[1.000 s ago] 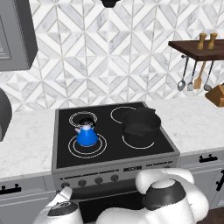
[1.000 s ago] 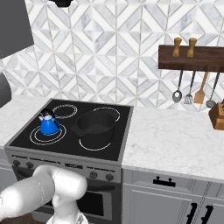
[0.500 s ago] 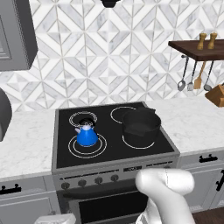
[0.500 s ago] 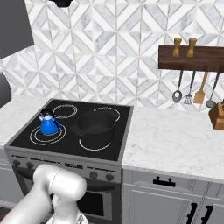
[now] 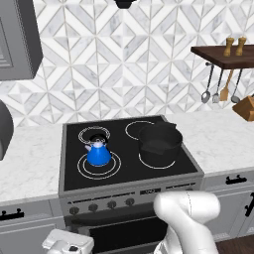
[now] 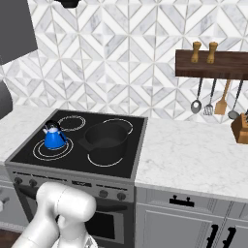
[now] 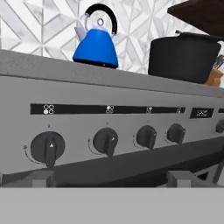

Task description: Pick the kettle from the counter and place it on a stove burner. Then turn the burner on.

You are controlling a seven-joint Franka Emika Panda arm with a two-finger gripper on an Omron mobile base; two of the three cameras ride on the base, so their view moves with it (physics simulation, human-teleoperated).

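On stove (image 5: 74,186), kettle (image 5: 98,153) sits upright inside front-left burner (image 5: 115,166) rings, black pot (image 5: 159,141) just beside. I hold end effector (image 7: 107,177) low before knob row (image 7: 107,141), fingers (image 7: 41,178) spread wide, nothing between. Bench (image 5: 30,163) flanks stove.

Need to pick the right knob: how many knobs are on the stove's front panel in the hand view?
5 at least: four knobs run left to right across the stove front; a fifth is cut off at the right edge. More may be hidden.
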